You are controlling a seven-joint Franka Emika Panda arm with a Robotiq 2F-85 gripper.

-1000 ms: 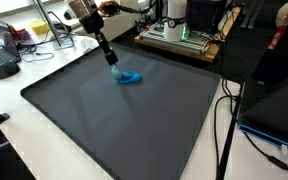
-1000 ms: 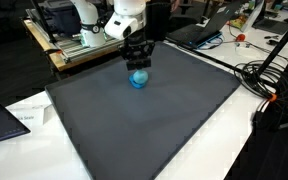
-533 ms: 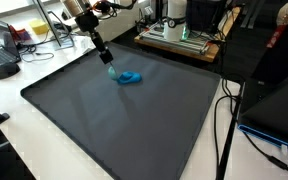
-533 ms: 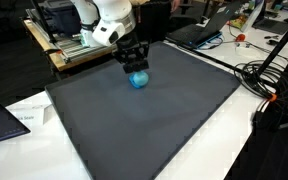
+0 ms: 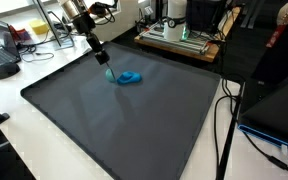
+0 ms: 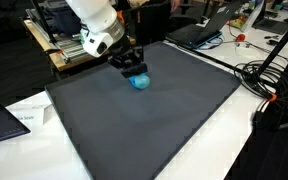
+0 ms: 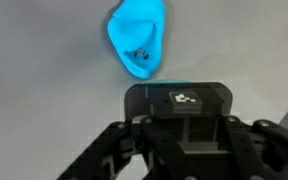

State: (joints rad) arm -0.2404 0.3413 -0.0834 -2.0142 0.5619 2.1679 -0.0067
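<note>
The gripper hangs low over the dark mat; its fingers are apart. The blue soft thing lies on the mat just ahead, its long side pointing away from the gripper.

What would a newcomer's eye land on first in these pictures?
The bright blue crumpled thing stands out most, lying on the big dark grey mat, toward its far side in an exterior view. Right beside it hangs the black gripper on the white arm. The wrist view shows the blue thing lying free on the mat, not held.
</note>
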